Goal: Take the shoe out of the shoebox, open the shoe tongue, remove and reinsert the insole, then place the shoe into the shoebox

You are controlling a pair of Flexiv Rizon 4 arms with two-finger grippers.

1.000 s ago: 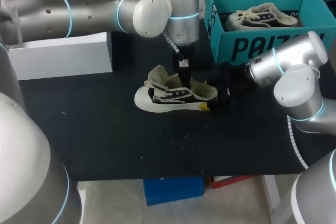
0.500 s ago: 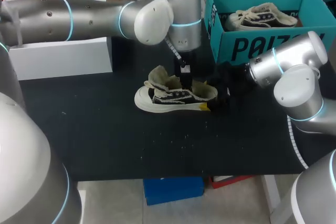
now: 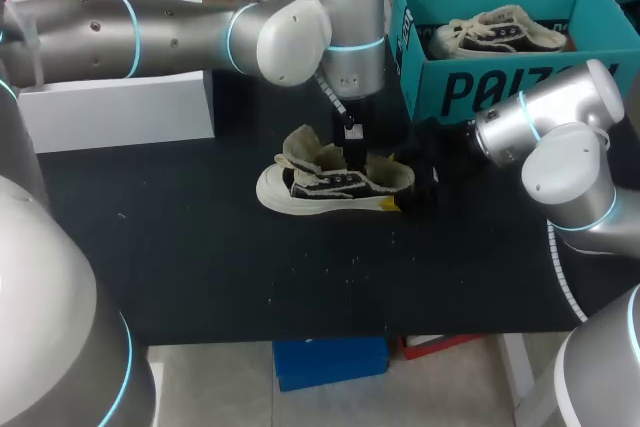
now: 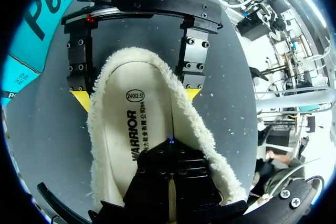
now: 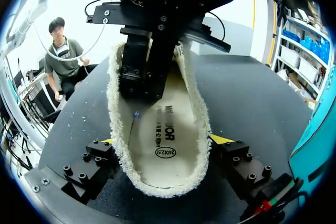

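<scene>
A black-and-white shoe (image 3: 325,187) with fleece lining lies on the dark table, toe to the left. My left gripper (image 3: 352,150) points down into its opening. In the left wrist view, the left gripper (image 4: 169,148) is shut, tips on the printed insole (image 4: 123,129). My right gripper (image 3: 400,185) straddles the heel. Its yellow fingertips (image 4: 80,100) press the white sole from both sides. In the right wrist view, the right gripper (image 5: 164,141) holds the heel (image 5: 157,187), and the left gripper (image 5: 142,90) stands inside the shoe ahead of it.
The teal shoebox (image 3: 500,87) stands at the back right, with a second shoe (image 3: 500,35) lying inside. A white box (image 3: 120,102) sits at the back left. Bare table lies in front of the shoe.
My left gripper has shifted slightly right and lower into the shoe's opening, then held still. The right arm and the shoe have not moved.
</scene>
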